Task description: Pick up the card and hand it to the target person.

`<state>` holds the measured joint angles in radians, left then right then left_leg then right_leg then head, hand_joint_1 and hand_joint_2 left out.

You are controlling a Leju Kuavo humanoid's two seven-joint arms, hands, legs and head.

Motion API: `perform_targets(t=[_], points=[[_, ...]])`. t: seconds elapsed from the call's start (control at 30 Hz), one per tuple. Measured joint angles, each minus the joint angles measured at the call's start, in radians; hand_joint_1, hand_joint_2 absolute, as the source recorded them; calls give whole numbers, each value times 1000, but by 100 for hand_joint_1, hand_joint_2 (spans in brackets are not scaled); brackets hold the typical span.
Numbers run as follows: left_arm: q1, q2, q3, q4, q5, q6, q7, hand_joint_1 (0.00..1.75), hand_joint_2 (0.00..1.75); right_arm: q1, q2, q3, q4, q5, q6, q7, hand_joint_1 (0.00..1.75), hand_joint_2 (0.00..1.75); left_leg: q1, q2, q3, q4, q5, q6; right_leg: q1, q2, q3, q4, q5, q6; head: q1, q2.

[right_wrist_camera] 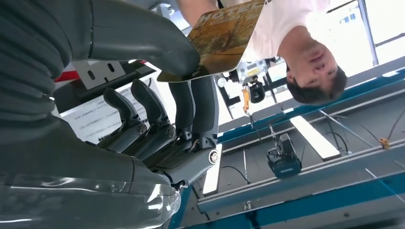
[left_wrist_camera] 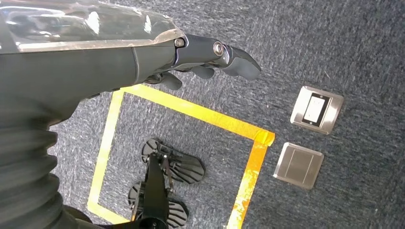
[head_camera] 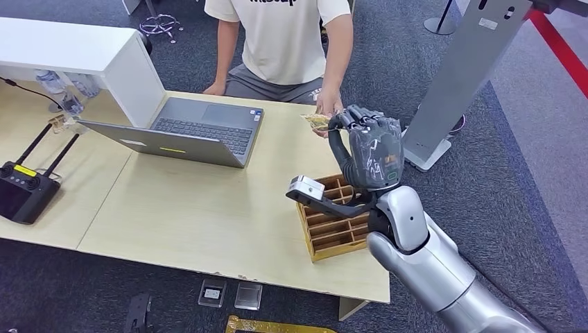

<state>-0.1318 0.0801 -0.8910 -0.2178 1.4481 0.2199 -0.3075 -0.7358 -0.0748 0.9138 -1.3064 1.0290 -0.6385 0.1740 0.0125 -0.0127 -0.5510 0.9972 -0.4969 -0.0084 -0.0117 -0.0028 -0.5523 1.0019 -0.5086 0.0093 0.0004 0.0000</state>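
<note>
A yellow-brown printed card [head_camera: 317,121] [right_wrist_camera: 224,36] is pinched between the thumb and fingers of my right hand [head_camera: 372,148] [right_wrist_camera: 157,109], raised above the table's far right part. The person [head_camera: 284,41] in a white shirt sits across the table, and their hand [head_camera: 327,105] touches the card's far edge. My left hand [left_wrist_camera: 143,62] hangs over the carpet floor, fingers loosely extended and holding nothing.
A wooden divided tray [head_camera: 334,218] sits under my right arm near the table's front right corner. An open grey laptop [head_camera: 187,132] stands mid-table, a black controller [head_camera: 24,191] at the left edge. A grey stand [head_camera: 461,76] rises to the right. Yellow floor tape [left_wrist_camera: 191,112] and metal floor boxes [left_wrist_camera: 316,109] lie below.
</note>
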Motion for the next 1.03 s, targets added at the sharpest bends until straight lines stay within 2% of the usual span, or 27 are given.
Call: perform_targets(t=[0.13, 0.4, 0.53, 0.7, 0.8, 1.03], points=[[-1, -2, 0, 0, 0, 4, 7, 0, 175, 0, 27, -3, 109, -1, -40, -37, 155, 175, 0, 0, 0, 0, 0, 0, 0, 0, 0, 0, 0, 0, 0, 0], [6, -3, 0, 0, 3, 13, 10, 0, 175, 4, 89, -25, 296, -45, -51, -77, 155, 175, 0, 0, 0, 0, 0, 0, 0, 0, 0, 0, 0, 0, 0, 0], [13, -3, 0, 0, 5, 10, 10, 0, 0, 5, 110, -28, 356, -67, -52, -85, 0, 175, 0, 0, 0, 0, 0, 0, 0, 0, 0, 0, 0, 0, 0, 0], [21, -3, -2, 0, -2, -16, 6, 0, 0, 10, 127, -41, 397, -92, -53, -105, 0, 175, 0, 0, 0, 0, 0, 0, 0, 0, 0, 0, 0, 0, 0, 0], [26, -3, -2, 0, 8, -14, -4, 0, 0, 20, 133, -58, 406, -158, -53, -144, 0, 175, 0, 0, 0, 0, 0, 0, 0, 0, 0, 0, 0, 0, -1, 0], [41, -3, -1, 0, 38, 10, -8, 0, 0, 52, 135, -93, 375, -575, 4, -256, 0, 175, 0, 0, 0, 0, 0, 0, 0, 0, -1, 0, 0, 0, 0, 0]])
